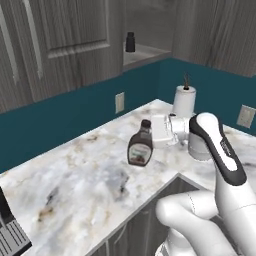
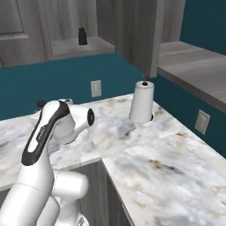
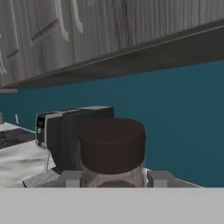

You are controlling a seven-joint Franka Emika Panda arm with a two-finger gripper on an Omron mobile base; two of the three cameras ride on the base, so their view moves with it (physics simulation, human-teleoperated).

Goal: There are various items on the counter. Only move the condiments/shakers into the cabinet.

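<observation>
The dark brown squeeze bottle (image 1: 140, 146) with its pale label stands upright over the marble counter (image 1: 85, 175). My gripper (image 1: 152, 132) reaches it from the right and is shut on its neck, just under the cap. In the hand view the brown cap (image 3: 112, 143) sits between my two fingertips (image 3: 72, 178). Whether the bottle's base touches the counter I cannot tell. A small dark shaker (image 1: 130, 42) (image 2: 82, 36) stands on the shelf of the open cabinet (image 1: 147, 52) (image 2: 66, 47), up and behind.
A white paper towel roll (image 1: 184, 100) (image 2: 142, 102) stands by the teal wall behind my arm. Wall outlets (image 1: 119, 102) (image 2: 96, 88) sit above the counter. A dark appliance (image 3: 65, 131) stands further along it. The counter edge (image 1: 150, 197) turns an inner corner near my base.
</observation>
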